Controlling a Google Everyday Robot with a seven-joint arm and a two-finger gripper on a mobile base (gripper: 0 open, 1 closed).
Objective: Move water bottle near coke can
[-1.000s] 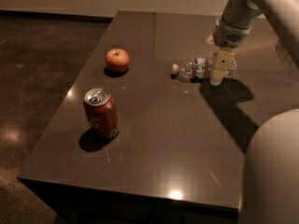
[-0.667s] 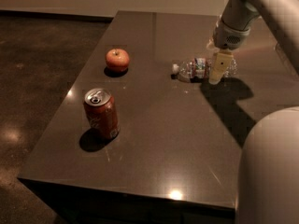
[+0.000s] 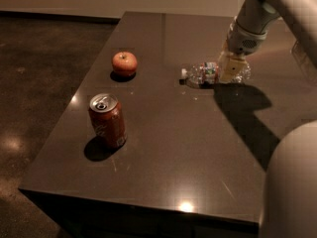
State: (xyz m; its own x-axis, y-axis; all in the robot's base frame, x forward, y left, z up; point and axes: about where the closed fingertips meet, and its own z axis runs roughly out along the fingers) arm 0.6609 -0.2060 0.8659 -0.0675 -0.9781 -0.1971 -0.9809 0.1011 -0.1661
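The water bottle [image 3: 200, 74] lies on its side on the dark table [image 3: 188, 148], cap pointing left, towards the middle right of the far half. My gripper [image 3: 229, 71] reaches down from the upper right and stands over the bottle's right part, partly hiding it. The coke can [image 3: 107, 120] stands upright near the table's front left, well apart from the bottle.
A red-orange apple [image 3: 124, 63] sits at the far left of the table. The arm [image 3: 267, 9] comes in from the top right and casts a shadow on the table. A pale rounded part of the robot [image 3: 292, 187] fills the lower right corner.
The gripper has shifted very slightly at the bottle; the bottle, can and apple stay where they were.
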